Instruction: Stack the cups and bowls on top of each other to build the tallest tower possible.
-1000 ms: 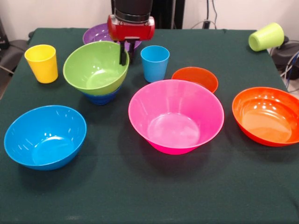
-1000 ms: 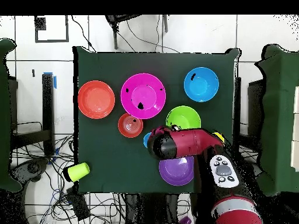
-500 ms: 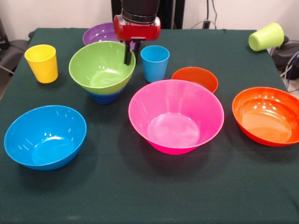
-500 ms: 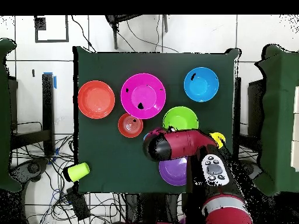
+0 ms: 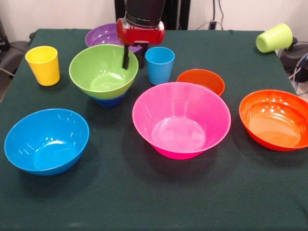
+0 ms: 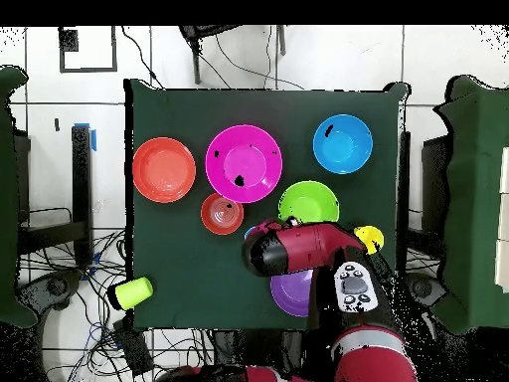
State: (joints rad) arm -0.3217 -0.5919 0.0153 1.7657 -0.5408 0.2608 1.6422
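Note:
The lime green bowl (image 5: 103, 72) (image 6: 310, 202) rests level in the small dark blue bowl (image 5: 107, 101), making a two-piece tower. My gripper (image 5: 133, 63) stands open astride the green bowl's far right rim, one finger (image 5: 125, 57) inside and the other behind the rim. The purple bowl (image 5: 102, 34) (image 6: 293, 294) lies behind, partly under the arm. Around are the light blue cup (image 5: 160, 65), yellow cup (image 5: 43, 65) (image 6: 369, 237), pink bowl (image 5: 181, 119) (image 6: 244, 157), light blue bowl (image 5: 46, 141) (image 6: 343, 143), small orange bowl (image 5: 201, 81) (image 6: 222, 213) and orange-red bowl (image 5: 275, 119) (image 6: 164, 169).
The lime green cup (image 5: 274, 37) (image 6: 131, 291) lies on its side at the table's corner, close to the edge. In the overhead view the arm (image 6: 298, 249) covers the gripper and the light blue cup. Cables lie on the floor beside the table (image 5: 144, 202).
The green bowl, tilted in my grip a second ago, has settled level on the dark blue bowl. The inner finger has moved away from the rim.

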